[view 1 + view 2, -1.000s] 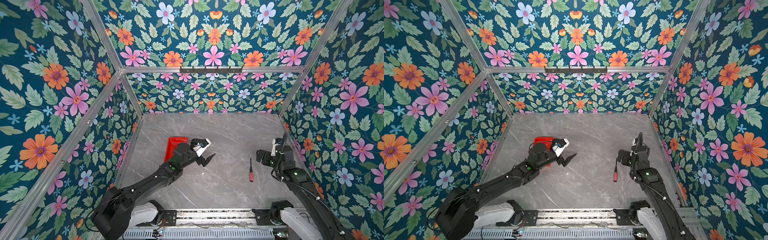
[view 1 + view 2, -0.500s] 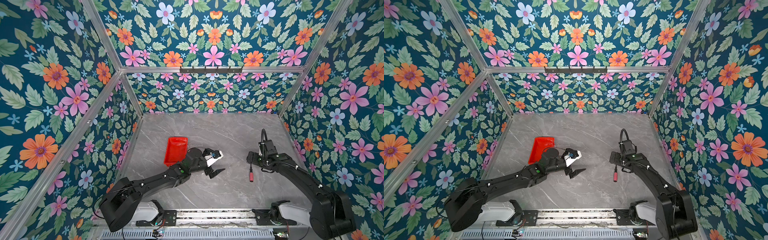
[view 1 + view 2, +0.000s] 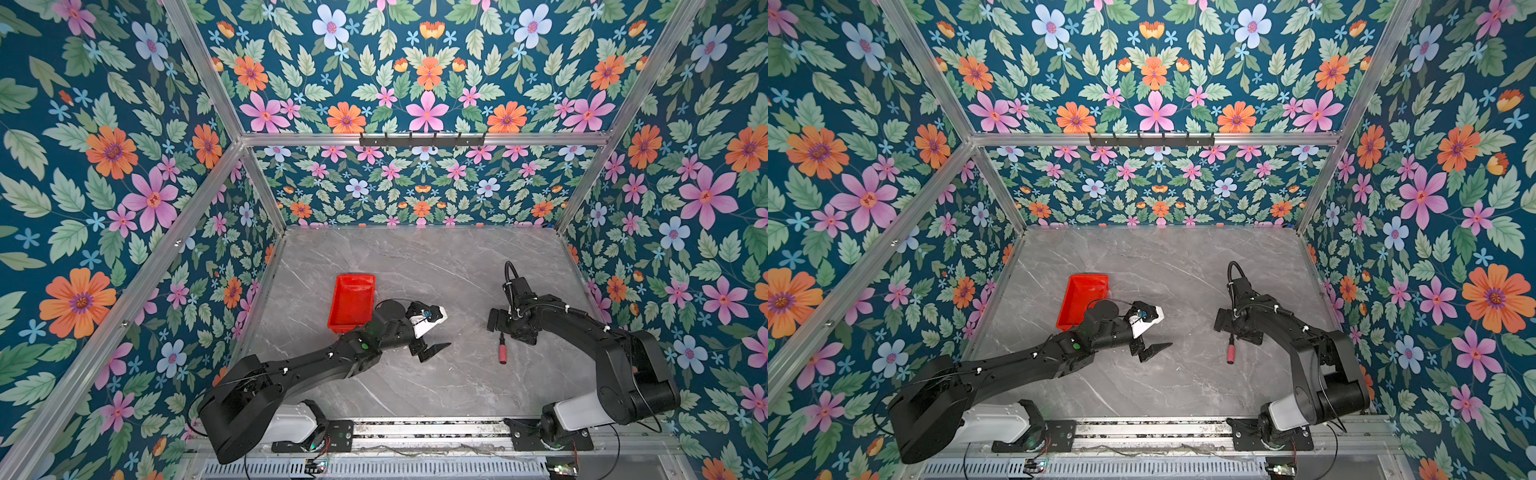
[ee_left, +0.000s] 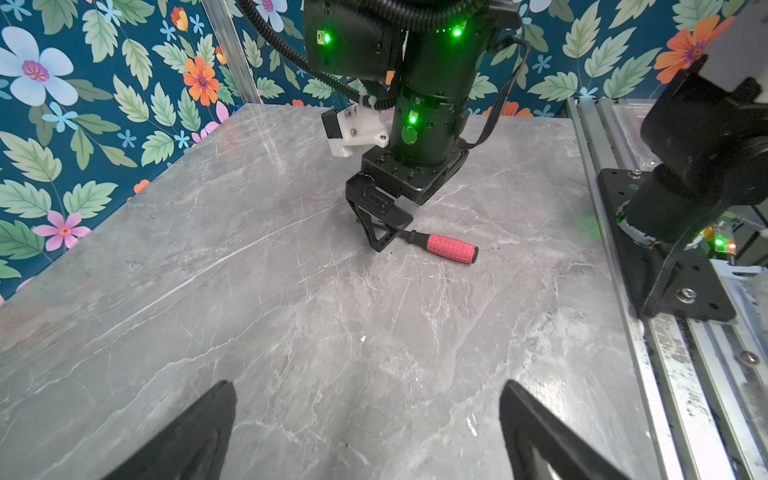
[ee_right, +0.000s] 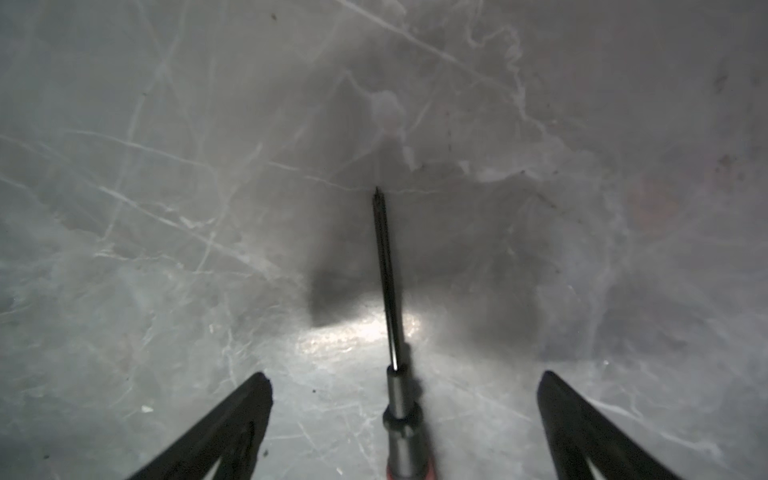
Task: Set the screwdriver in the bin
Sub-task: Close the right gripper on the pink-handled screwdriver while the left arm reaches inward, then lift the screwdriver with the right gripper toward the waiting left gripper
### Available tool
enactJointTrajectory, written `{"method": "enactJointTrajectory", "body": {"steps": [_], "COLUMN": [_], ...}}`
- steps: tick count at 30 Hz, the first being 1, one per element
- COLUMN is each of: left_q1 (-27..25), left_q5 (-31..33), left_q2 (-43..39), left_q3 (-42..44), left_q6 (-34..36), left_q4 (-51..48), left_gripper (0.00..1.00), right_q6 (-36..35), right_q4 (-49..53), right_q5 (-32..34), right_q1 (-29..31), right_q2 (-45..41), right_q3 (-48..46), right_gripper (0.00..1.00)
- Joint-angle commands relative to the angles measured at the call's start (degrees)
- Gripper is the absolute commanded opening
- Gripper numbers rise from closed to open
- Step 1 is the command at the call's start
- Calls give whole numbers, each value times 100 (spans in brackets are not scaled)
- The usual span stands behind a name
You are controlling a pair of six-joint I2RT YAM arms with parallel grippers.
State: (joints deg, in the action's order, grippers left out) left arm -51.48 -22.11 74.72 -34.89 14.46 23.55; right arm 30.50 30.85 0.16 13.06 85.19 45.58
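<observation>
Progress: nothing is delivered as yet. At the left of both top views the bin (image 3: 352, 301) stands open-topped on the grey marble table (image 3: 415, 257), and its floor shows bare red, with nothing in it. Just beside its near corner the left gripper (image 3: 432, 331) hangs over bare table with its jaws spread wide and nothing between them; the left wrist view confirms an empty gap. Further right, well apart from the bin, the screwdriver (image 3: 502, 352) lies flat on the table, pinkish-red handle toward the robot's base and shaft pointing away. The right gripper (image 5: 403, 374) is down low over it, jaws spread wide to either side of the shaft and collar; neither finger touches the tool in the right wrist view, so nothing is held. Judgement: approach done. Outstanding are the closing of the jaws, the lift, the carry across to the bin and the release.
</observation>
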Motion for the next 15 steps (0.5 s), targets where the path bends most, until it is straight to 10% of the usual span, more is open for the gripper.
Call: {"method": "enactJointTrajectory", "body": {"steps": [1, 15], "left_q1": [-2, -11], "left_q5": [-82, -71], "left_q2": [-16, -21], "left_q3": [5, -44], "left_q6": [-27, -3], "left_q4": [135, 46], "left_gripper": [100, 100], "right_q6": [256, 399], "right_q4": [143, 320], "right_q5": [-12, -79], "right_q1": [13, 101], "right_q2": [89, 440], "right_q3": [-46, 30], "right_gripper": [94, 47]}}
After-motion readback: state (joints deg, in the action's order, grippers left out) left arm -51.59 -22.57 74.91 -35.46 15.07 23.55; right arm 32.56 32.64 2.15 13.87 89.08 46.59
